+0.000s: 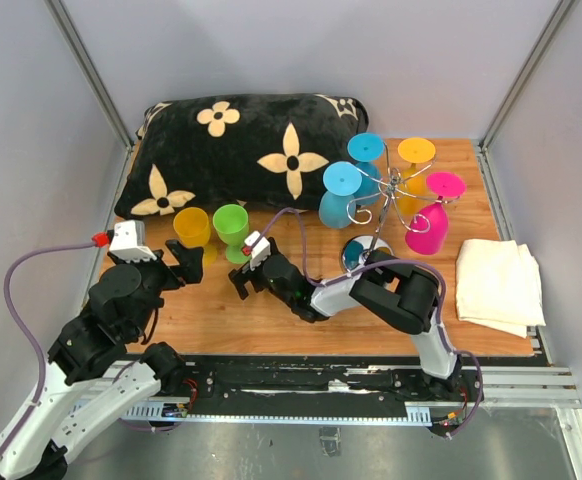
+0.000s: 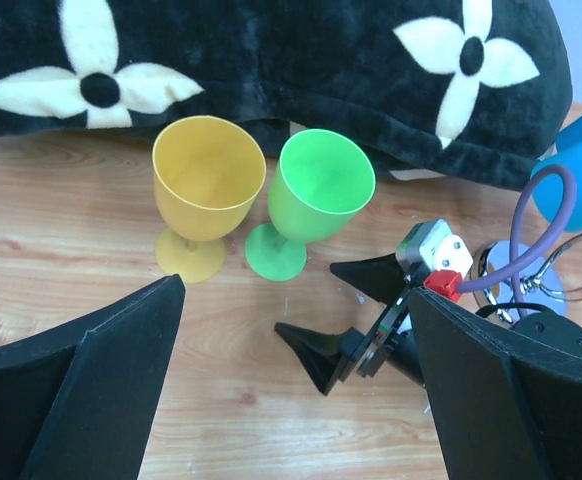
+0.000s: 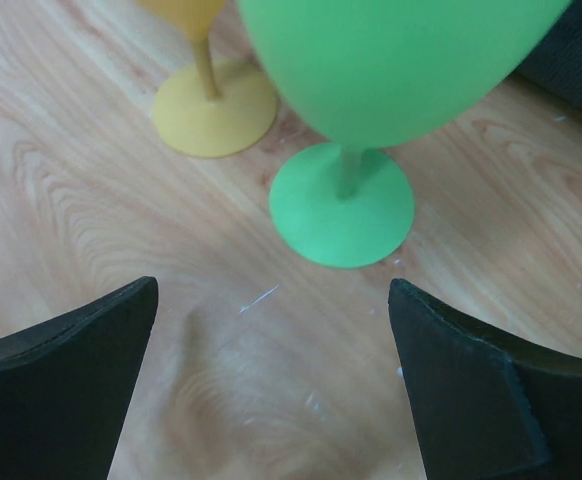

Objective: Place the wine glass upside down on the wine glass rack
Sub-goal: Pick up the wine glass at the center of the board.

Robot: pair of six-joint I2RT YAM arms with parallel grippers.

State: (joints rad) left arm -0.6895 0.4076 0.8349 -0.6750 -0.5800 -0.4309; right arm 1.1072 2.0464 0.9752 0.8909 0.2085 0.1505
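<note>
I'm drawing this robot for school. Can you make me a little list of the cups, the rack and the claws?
Standing upright: green wine glass, yellow wine glass
Wine glass rack: blue glasses, orange glass, pink glass, hung upside down
Left claw: open, empty
Right claw: open, empty, facing the green glass

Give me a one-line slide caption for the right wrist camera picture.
Open right gripper faces the upright green wine glass on the wooden table, the yellow glass just beside it.
</note>
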